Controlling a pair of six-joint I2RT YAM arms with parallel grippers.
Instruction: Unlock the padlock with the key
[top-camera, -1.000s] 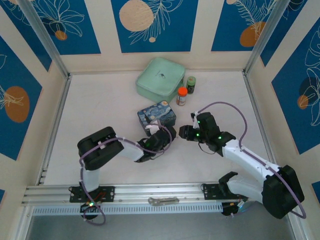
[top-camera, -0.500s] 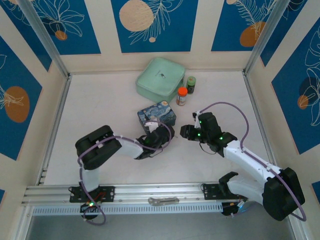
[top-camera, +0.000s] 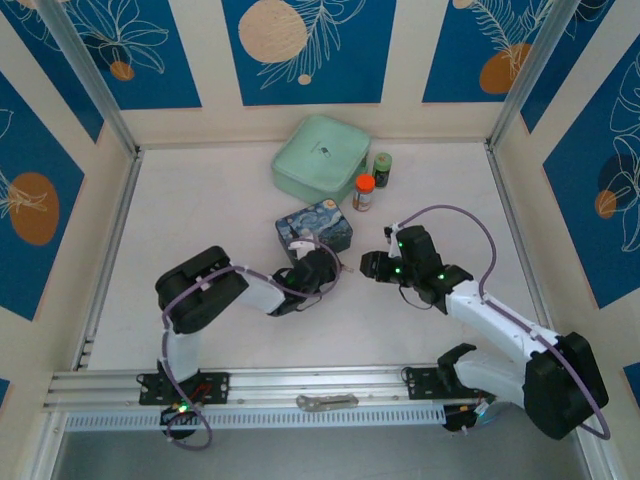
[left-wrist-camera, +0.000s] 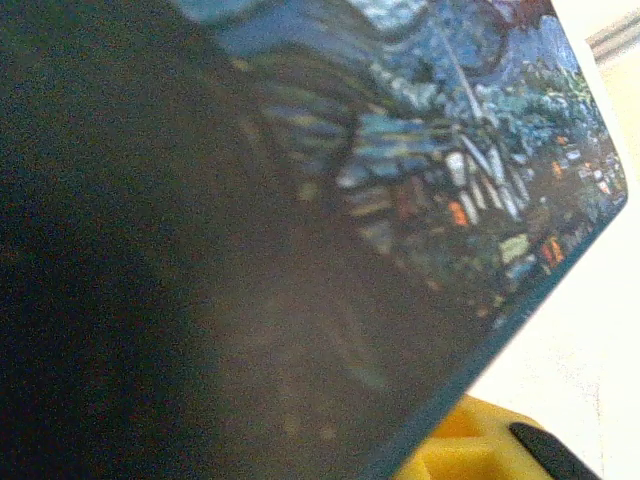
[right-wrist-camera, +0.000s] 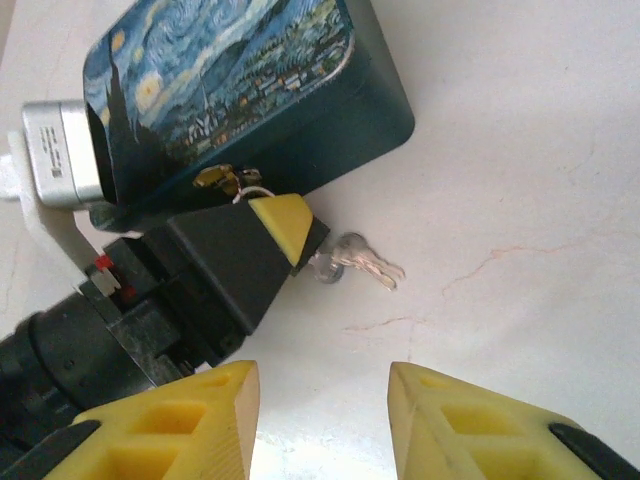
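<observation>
Our left claw (right-wrist-camera: 288, 228) has pushed in beside the tin (right-wrist-camera: 250, 90); we cannot tell if it has clamped. The key (right-wrist-camera: 362, 263) lies at its tip, shaft pointing away; the padlock (right-wrist-camera: 222, 180) hangs just behind. Our right claw (right-wrist-camera: 322, 405) hovers farther off, partly open.

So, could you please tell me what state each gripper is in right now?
Left gripper: cannot be told; its tip is at the key.
Right gripper: open, holding nothing.

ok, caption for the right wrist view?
Open right gripper facing the key on the table; a yellow fingertip of the left gripper beside it, blue painted tin behind.
</observation>
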